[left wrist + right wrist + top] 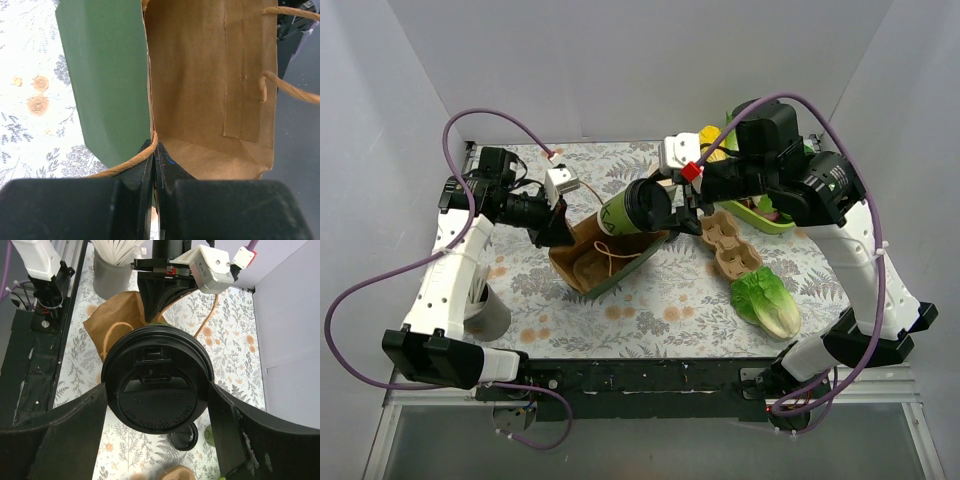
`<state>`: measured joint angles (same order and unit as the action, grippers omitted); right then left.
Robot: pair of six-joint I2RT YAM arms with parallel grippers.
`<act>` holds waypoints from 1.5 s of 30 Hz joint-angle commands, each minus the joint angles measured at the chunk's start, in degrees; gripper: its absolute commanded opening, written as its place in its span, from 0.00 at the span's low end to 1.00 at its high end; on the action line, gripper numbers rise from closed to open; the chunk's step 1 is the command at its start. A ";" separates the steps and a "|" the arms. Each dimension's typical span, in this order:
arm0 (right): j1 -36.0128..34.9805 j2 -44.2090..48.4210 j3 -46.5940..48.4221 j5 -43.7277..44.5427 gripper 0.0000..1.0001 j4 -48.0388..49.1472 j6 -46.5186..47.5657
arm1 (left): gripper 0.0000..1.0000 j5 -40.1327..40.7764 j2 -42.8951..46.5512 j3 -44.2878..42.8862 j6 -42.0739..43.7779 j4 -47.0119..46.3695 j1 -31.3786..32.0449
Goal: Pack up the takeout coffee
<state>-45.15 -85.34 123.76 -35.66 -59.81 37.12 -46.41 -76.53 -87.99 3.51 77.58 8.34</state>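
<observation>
The takeout coffee, a cream-and-green paper cup with a black lid on it, lies tilted in the air above the mouth of a paper bag. My right gripper is shut on it, one finger on each side of the lidded rim. The bag is green outside and brown inside, and stands on the table with its mouth held wide. My left gripper is shut on the bag's rim beside a rope handle, at the bag's left side.
A brown pulp cup tray and a lettuce lie right of the bag. A grey cup of white sticks stands near the left arm. A loose small black lid lies on the cloth. A green dish sits at back right.
</observation>
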 commanded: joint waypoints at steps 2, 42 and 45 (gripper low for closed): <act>-2.83 0.09 1.83 3.40 0.53 -4.43 6.19 | 0.00 -3.68 1.65 0.62 -2.72 1.35 1.06; -13.13 -4.31 -12.40 26.26 0.35 -8.04 16.93 | 0.44 -10.80 6.92 8.53 -15.55 -12.72 1.24; -13.13 -3.69 -15.12 25.29 0.34 -6.46 16.93 | 0.45 -10.98 6.57 8.53 -15.46 -13.50 1.15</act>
<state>-58.15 -91.29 111.26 -9.15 -69.04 53.01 -55.53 -71.42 -79.72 -12.23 65.69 9.26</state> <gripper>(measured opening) 0.815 0.443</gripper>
